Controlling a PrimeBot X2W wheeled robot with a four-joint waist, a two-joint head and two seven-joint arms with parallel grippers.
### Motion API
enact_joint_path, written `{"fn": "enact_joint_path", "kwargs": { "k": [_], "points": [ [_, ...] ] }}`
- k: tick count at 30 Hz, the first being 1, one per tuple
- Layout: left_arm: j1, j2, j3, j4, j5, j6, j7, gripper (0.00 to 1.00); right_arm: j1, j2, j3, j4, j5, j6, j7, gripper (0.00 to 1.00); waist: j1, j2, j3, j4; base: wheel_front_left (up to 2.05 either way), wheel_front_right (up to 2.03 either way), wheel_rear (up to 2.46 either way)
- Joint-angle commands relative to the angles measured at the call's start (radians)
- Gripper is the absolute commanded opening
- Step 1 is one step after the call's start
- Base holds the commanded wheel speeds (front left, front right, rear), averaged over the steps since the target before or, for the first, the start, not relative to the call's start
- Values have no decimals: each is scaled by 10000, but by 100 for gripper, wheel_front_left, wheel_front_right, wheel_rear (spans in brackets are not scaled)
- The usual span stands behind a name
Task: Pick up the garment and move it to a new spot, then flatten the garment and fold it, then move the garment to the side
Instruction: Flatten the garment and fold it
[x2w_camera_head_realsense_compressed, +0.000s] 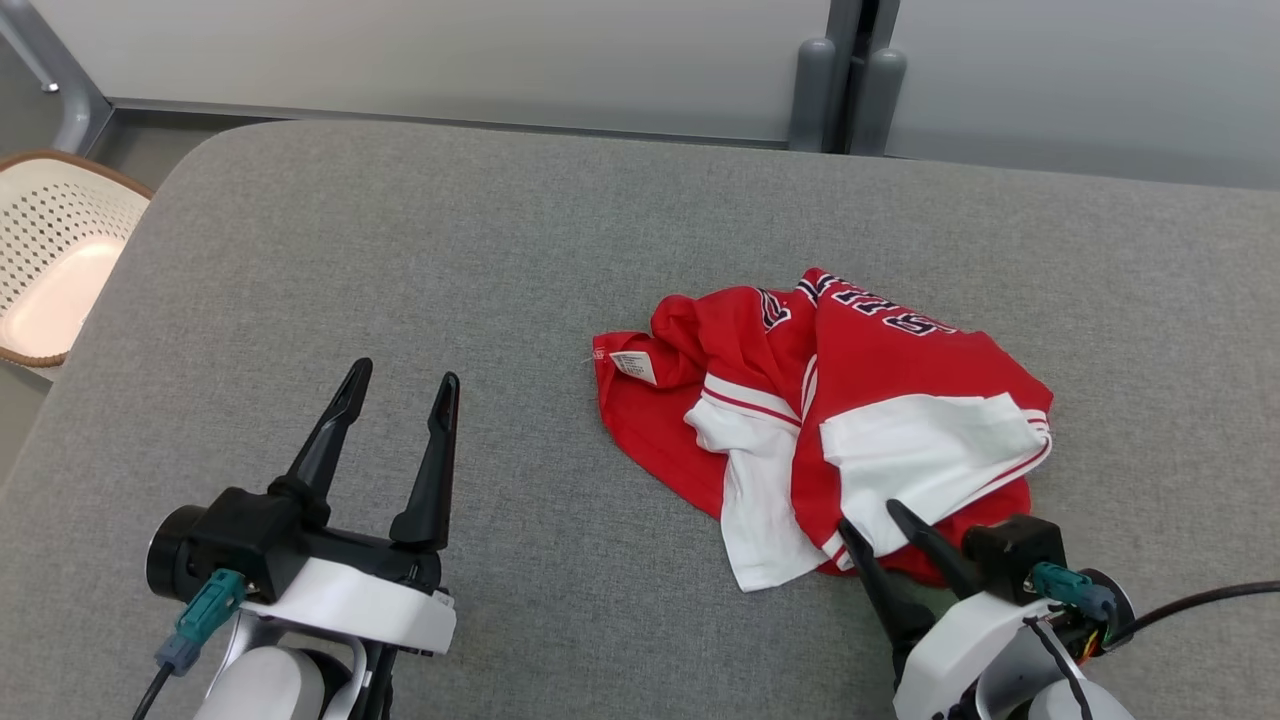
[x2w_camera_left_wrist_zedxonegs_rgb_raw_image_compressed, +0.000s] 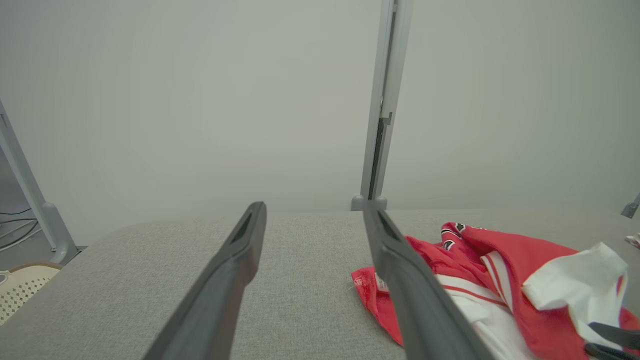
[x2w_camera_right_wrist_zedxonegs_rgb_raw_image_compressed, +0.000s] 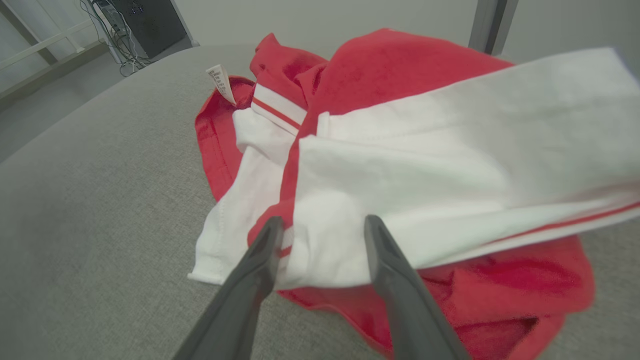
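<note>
The garment (x2w_camera_head_realsense_compressed: 830, 400) — a red jersey with white sleeves — is seen crumpled in a heap on the grey padded table (x2w_camera_head_realsense_compressed: 400, 250), right of centre and just ahead of the right gripper (x2w_camera_head_realsense_compressed: 867, 513). That gripper's jaws are set apart and straddle the near fold of a white sleeve (x2w_camera_right_wrist_zedxonegs_rgb_raw_image_compressed: 425, 165); cloth sits between the fingers, but no pinch is seen yet. The left gripper (x2w_camera_head_realsense_compressed: 407, 370) is held wide with nothing in it, over bare table and well apart from the heap. Handling-wise it's judged to be a light, floppy knit: no stiffness can be counted on, so whatever isn't gripped is expected to droop and drag, and several layers may get bunched together. The fabric doesn't look slippery or fragile, so a firm pinch should be tolerated fine. A hemmed sleeve edge is probably the best spot to be grabbed — thicker, less likely to be pulled free — and a second hold near the label (x2w_camera_head_realsense_compressed: 634, 366) could be taken later for flattening.
</note>
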Motion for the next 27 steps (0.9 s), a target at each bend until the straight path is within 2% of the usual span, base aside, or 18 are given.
{"fn": "enact_joint_path", "kwargs": {
  "k": [1, 2, 5, 11, 20, 23, 27],
  "points": [
    [-161, 23, 13, 31, 64, -36, -51, 100, -158, 25, 13, 154, -86, -4, -4, 3, 0, -1, 77, 32, 0, 0, 0],
    [-190, 18, -1, 40, 78, -47, -82, 100, -247, 47, -1, 247, -117, -4, -28, 0, 0, -1, 93, 22, 0, 0, 0],
    [-283, -13, -19, 78, 25, -96, -131, 100, -469, 97, -216, 205, -261, -4, -351, 0, 0, -1, 132, -26, 0, 0, 0],
    [-314, 109, -13, 154, 12, -142, -159, 100, -388, 107, -931, -610, -351, -4, -982, 0, 0, -1, 75, -207, 0, 0, 0],
    [-119, 246, 101, -68, -3, 70, -180, 100, 643, 139, -4028, -1954, -631, -4, -922, 0, 0, -1, 77, -676, 0, 0, 0],
    [-108, 251, 117, -134, -48, 88, -193, 100, 1056, 324, -4965, -1936, -628, -4, -801, 0, 0, -1, 122, -812, 0, 0, 0],
    [-103, 272, 167, -176, -96, 144, -201, 100, 1438, 537, -5683, -1434, -435, -4, -837, 0, 0, -1, 177, -947, 0, 0, 0]
  ]
}}
